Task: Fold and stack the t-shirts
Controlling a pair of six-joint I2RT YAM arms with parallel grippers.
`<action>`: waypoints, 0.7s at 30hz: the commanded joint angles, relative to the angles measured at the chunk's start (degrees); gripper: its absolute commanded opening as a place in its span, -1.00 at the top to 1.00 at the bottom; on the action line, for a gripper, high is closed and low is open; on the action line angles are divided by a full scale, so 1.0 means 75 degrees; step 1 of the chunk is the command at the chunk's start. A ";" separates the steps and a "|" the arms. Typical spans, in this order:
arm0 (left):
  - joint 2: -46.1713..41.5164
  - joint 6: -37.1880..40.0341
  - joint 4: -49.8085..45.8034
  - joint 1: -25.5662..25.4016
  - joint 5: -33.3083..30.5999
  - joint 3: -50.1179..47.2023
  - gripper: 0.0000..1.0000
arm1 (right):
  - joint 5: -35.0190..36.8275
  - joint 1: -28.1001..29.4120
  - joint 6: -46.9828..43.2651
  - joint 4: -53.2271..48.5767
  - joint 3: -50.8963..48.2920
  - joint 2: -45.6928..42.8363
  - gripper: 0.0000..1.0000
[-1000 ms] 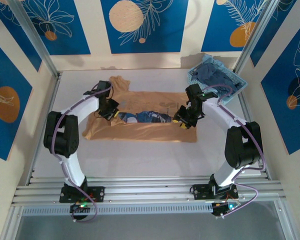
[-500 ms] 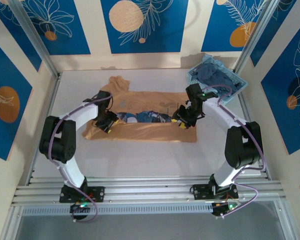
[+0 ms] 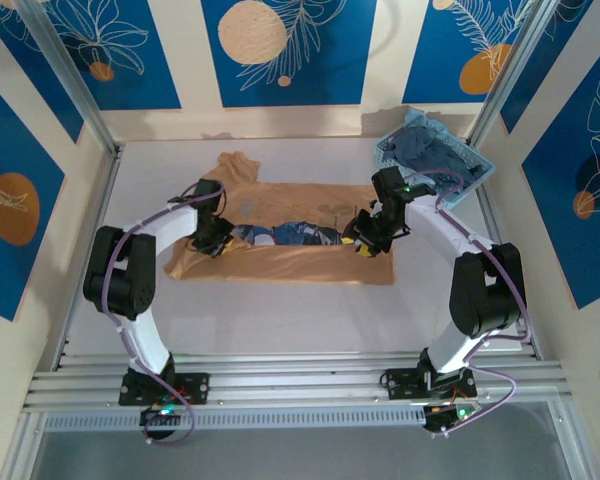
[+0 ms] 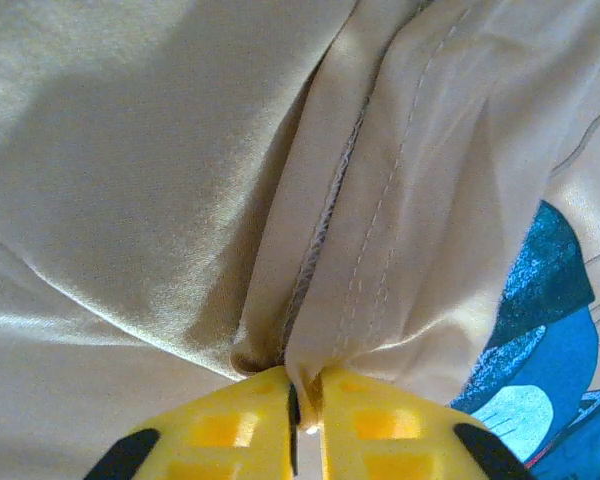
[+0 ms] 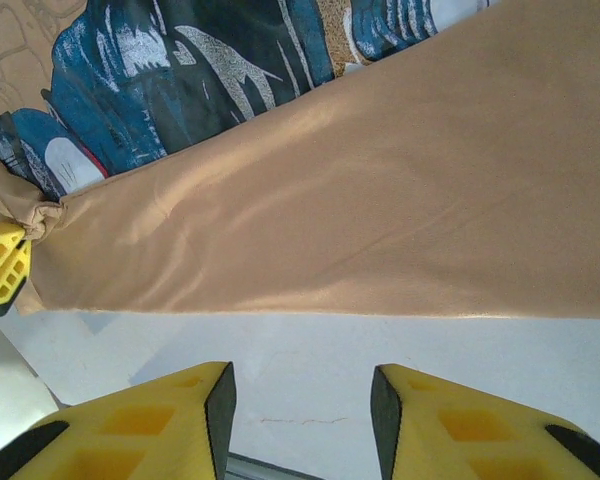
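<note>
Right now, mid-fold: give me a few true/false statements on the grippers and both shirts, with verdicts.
1. The left gripper is shut on the tan-orange t-shirt. True.
2. The right gripper is clamped on cloth. False: its jaws stand open above the shirt, near its right end.
3. The slate-blue t-shirt lies in the light blue basket at the far right corner. True.
4. The two shirts are stacked. False: they lie apart, the tan-orange one spread on the table.
5. The blue print is fully folded under. False: it shows above the folded-up hem.
</note>
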 commanded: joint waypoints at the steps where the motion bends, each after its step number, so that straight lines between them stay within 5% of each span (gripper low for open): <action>1: 0.0020 0.0157 -0.0087 0.0042 -0.0083 0.0312 0.98 | -0.0197 -0.0053 -0.0098 -0.0077 -0.0020 -0.0038 0.14; 8: 0.0411 0.1170 -0.1445 -0.0265 -0.0590 0.1781 1.00 | -0.0203 -0.0048 -0.0055 -0.0049 -0.0019 0.0009 0.15; 21: 0.3471 0.4200 -0.4253 -0.0989 -0.0765 0.6260 1.00 | -0.0337 -0.0063 -0.0031 -0.0054 -0.0071 0.0074 0.16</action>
